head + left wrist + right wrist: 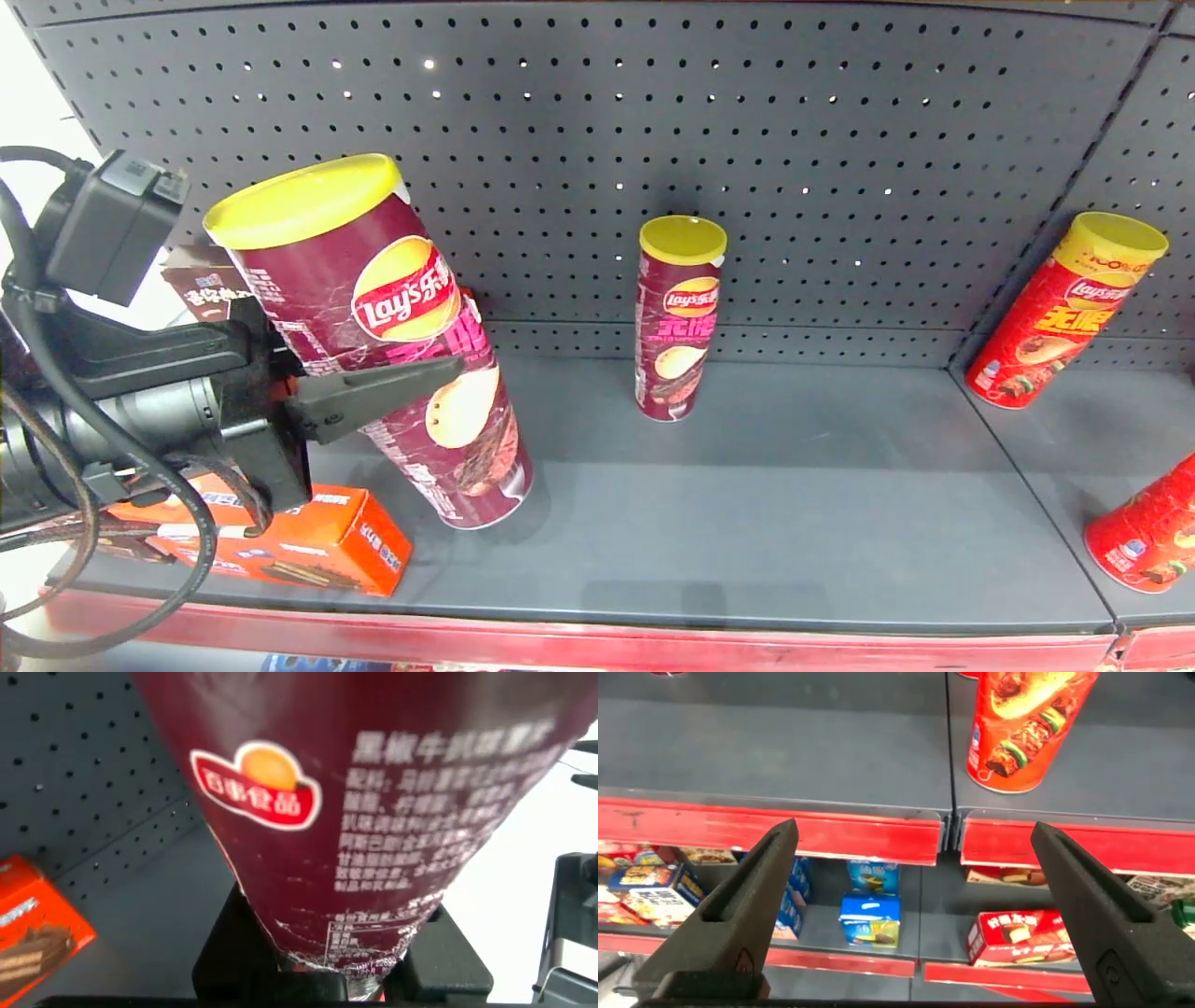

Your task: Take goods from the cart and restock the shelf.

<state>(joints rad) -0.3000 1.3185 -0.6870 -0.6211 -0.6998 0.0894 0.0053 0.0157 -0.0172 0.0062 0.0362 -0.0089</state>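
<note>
My left gripper (403,375) is shut on a maroon chip can (373,327) with a yellow lid, gripping it around the middle. The can leans with its top toward the left, and its base is at the grey shelf board (794,523); I cannot tell whether it touches. In the left wrist view the same maroon can (374,812) rises straight out of the jaws. A second maroon can (677,317) stands upright near the pegboard back wall. My right gripper (915,915) is open and holds nothing, in front of the shelf's red front strip (868,840).
An orange box (308,546) lies at the shelf's front left, under my left arm. Two red cans (1064,308) (1144,532) stand on the neighbouring board to the right; one red can (1027,728) is close to my right gripper. Lower shelves hold packaged goods (873,919).
</note>
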